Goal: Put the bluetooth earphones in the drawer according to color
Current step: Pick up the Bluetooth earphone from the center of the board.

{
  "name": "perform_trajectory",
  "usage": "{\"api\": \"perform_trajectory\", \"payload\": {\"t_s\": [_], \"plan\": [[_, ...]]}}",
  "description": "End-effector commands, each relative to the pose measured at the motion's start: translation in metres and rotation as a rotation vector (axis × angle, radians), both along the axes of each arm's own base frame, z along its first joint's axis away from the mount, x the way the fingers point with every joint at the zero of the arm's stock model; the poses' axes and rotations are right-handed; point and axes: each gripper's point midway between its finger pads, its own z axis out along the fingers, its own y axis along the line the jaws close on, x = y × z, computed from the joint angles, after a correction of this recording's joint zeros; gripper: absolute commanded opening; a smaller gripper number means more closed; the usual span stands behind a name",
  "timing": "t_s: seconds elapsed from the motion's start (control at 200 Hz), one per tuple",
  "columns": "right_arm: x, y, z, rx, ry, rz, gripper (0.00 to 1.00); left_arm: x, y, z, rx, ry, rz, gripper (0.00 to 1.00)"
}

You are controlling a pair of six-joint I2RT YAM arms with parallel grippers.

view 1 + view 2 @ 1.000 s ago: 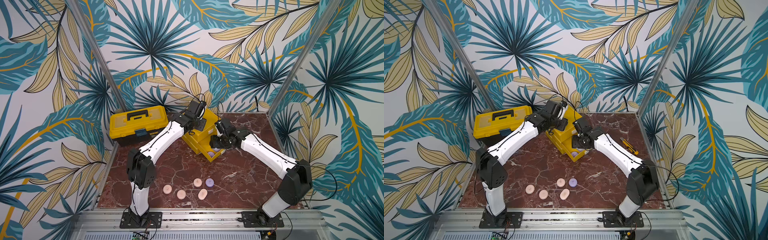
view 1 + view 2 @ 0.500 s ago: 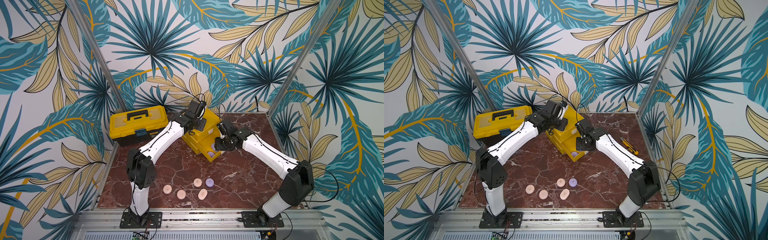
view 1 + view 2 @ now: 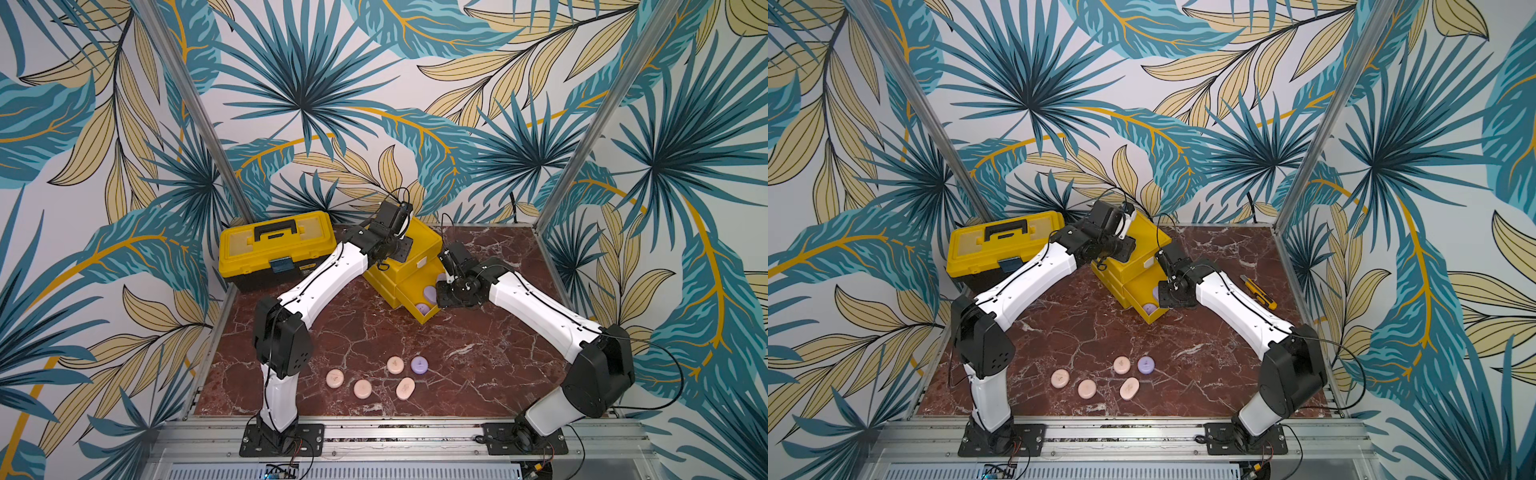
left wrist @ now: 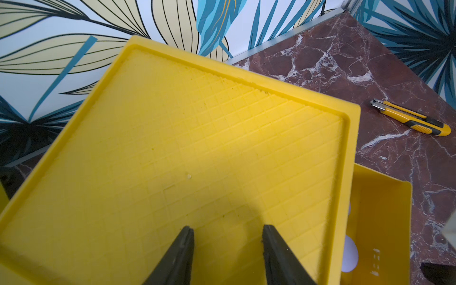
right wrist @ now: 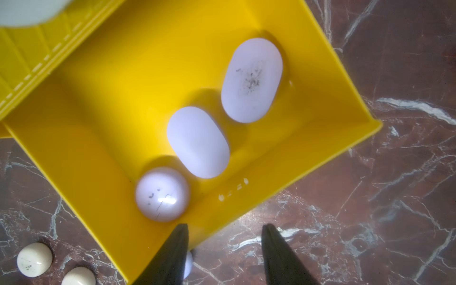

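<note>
Toolbox label [image 3: 309, 270] is too small to be read. Three lilac earphones [image 5: 198, 142] are seen in the open drawer [image 5: 98, 123]; one more and four pink ones are scattered on the near surface [image 3: 332, 324]. Both jaws are parted, empty.

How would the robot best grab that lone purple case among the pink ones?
Probably from straight above, pinching the purple case across its rounded rim, because it lies flat and low. A pink case sits close beside it, so the edges facing toward and away from the robot likely leave the most room to close on.
</note>
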Motion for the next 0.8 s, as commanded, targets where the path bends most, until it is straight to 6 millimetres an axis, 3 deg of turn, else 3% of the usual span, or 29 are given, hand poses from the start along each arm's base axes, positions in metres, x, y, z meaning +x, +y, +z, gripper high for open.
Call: {"api": "perform_trajectory", "payload": {"t_s": [0.0,0.185,0.466,0.581,0.796], "plan": [[-0.008,-0.006,0.005,-0.016,0.01,0.009,0.53,-0.011,0.004,-0.004,0.014,0.038,-0.015,0.49],[-0.003,0.005,0.032,0.092,-0.086,0.015,0.53,-0.012,0.004,-0.004,0.017,0.039,-0.017,0.49],[-0.037,-0.008,0.055,0.202,-0.145,-0.041,0.53,-0.011,0.003,-0.005,0.011,0.04,-0.018,0.49],[-0.063,-0.002,0.043,0.291,-0.114,-0.049,0.53,-0.012,0.003,-0.005,0.013,0.04,-0.019,0.49],[-0.124,0.028,-0.019,0.295,0.023,0.005,0.56,-0.012,0.004,-0.005,0.016,0.042,-0.016,0.49]]}}
